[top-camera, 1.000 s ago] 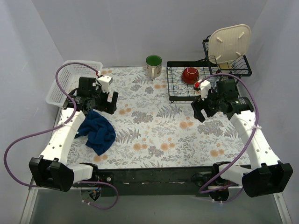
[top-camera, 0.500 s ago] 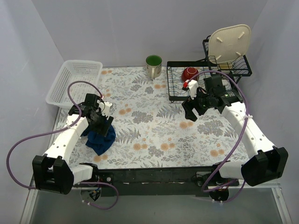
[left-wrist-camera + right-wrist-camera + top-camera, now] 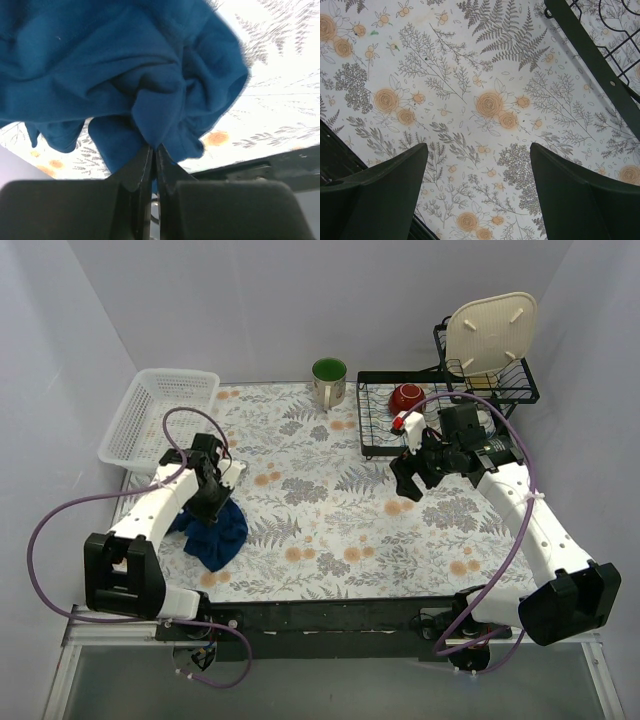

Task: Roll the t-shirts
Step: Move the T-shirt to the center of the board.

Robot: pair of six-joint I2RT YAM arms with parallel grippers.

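The t-shirt [image 3: 215,533] is a crumpled dark blue heap on the left of the flowered tablecloth, filling the upper part of the left wrist view as t-shirt [image 3: 120,75]. My left gripper [image 3: 212,502] is down on the heap's middle, and in its wrist view the left gripper [image 3: 153,150] is shut on a pinched fold of the cloth. My right gripper [image 3: 407,485] hovers over the right half of the table. Seen from its wrist, the right gripper [image 3: 479,165] is open with only tablecloth between its fingers.
A white plastic basket [image 3: 160,415] stands at the back left. A green mug [image 3: 329,382] is at the back centre. A black wire dish rack [image 3: 400,418] with a red bowl [image 3: 406,398] and a cream board [image 3: 489,332] fills the back right, its edge in the right wrist view as rack [image 3: 592,60].
My left gripper dropped from the basket's side down onto the t-shirt and shut on a fold. The right arm swung slightly left, still open.
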